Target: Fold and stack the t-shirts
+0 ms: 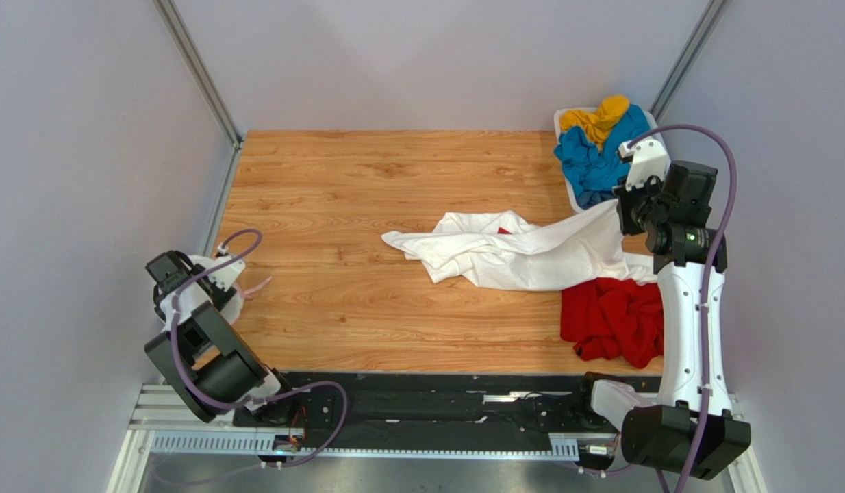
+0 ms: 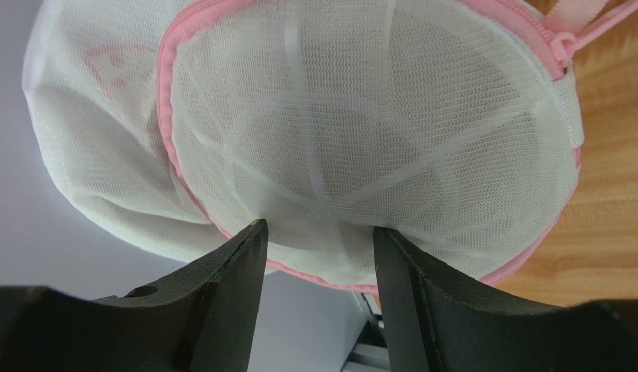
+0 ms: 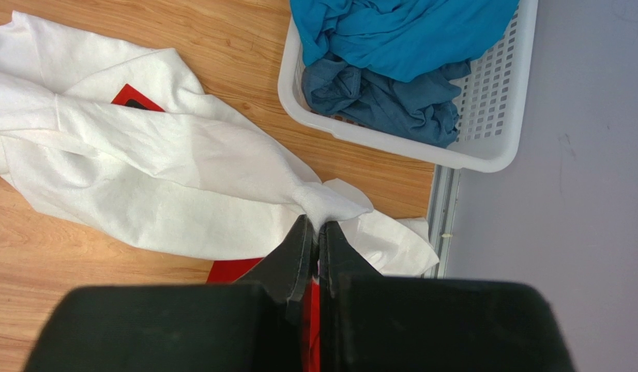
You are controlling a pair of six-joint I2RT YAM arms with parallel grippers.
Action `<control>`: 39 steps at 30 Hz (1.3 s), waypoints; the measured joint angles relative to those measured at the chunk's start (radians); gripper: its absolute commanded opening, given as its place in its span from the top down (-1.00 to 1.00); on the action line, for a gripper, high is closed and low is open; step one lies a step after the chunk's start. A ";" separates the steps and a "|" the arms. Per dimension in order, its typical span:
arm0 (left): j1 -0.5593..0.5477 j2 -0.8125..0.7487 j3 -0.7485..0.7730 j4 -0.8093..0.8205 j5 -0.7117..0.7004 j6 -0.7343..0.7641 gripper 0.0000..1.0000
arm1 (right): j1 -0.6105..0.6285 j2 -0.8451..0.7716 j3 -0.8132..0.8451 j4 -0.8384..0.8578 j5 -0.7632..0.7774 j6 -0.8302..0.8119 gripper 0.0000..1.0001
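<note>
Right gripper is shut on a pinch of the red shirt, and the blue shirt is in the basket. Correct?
Not red. The right gripper is shut on the white shirt; the right wrist view shows white cloth bunched between its fingers. The blue shirt is in the basket, as said.

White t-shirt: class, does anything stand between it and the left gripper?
Yes. A pink-trimmed mesh bag sits right against the left gripper, jaws open, at the left edge of the table. Beyond it only bare wood lies before the white t-shirt, which the right gripper pinches.
</note>
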 measured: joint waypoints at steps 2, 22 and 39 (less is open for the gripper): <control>0.012 -0.042 -0.010 -0.048 -0.001 0.012 -0.23 | 0.000 0.002 0.000 0.000 -0.004 0.002 1.00; 0.022 -0.535 0.132 -0.625 0.374 0.014 -0.46 | 0.009 0.021 -0.047 0.009 -0.022 0.034 1.00; -0.992 -0.130 0.425 -0.437 0.336 -0.571 -0.25 | 0.040 0.094 -0.022 0.015 -0.021 0.071 1.00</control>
